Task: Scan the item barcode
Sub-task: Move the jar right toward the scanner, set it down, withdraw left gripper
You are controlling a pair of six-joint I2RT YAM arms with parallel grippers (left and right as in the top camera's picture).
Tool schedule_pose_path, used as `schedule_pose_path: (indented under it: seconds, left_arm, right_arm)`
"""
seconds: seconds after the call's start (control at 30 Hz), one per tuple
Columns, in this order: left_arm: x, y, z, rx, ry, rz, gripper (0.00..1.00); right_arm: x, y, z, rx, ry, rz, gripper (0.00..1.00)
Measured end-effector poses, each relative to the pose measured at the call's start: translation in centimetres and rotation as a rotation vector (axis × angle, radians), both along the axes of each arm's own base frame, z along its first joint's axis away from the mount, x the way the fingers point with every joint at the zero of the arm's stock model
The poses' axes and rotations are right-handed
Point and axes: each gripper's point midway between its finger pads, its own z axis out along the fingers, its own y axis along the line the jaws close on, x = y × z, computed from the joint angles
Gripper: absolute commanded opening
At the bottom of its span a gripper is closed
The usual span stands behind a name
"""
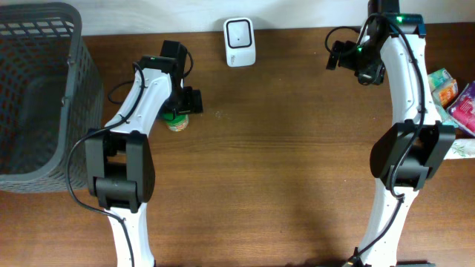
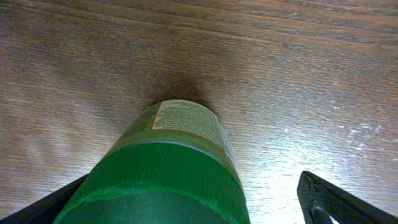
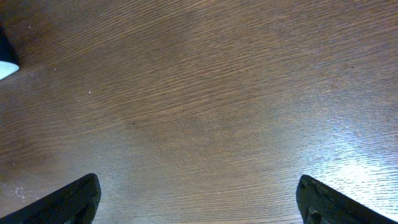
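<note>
Mostly hidden beneath released left gripper, down-left of white boxy scanner: green-lidded labelled jar, barcode unreadable. Right gripper splayed, empty.

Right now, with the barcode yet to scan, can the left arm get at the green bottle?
Likely yes: the left gripper is open, the green bottle sits between its fingers, nothing blocking.

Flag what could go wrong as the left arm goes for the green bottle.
The left gripper stands open around the green bottle, which sits off-centre between the jaws; closing could shove or tip it. No barcode is readable on its label, so it may reach the white scanner wrong side out.
</note>
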Motion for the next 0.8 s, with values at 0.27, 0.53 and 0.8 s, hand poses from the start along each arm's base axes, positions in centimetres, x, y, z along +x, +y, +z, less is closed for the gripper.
schedule_pose_path:
  seconds: [0.27,0.53,0.8]
  left_arm:
    - [-0.7,-2.4,0.0,-0.083,0.025,-0.029,0.68]
    - [-1.1,-13.1,0.9,-0.306,-0.028,-0.15,0.66]
    - [0.5,-22.3,3.3,-0.458,-0.208,-0.183,0.7]
  right_arm:
    - [0.0,0.0,0.0,0.0,0.0,0.0,0.99]
    - [0.0,0.0,0.0,0.0,0.0,0.0,0.99]
    - [0.0,0.0,0.0,0.0,0.0,0.0,0.99]
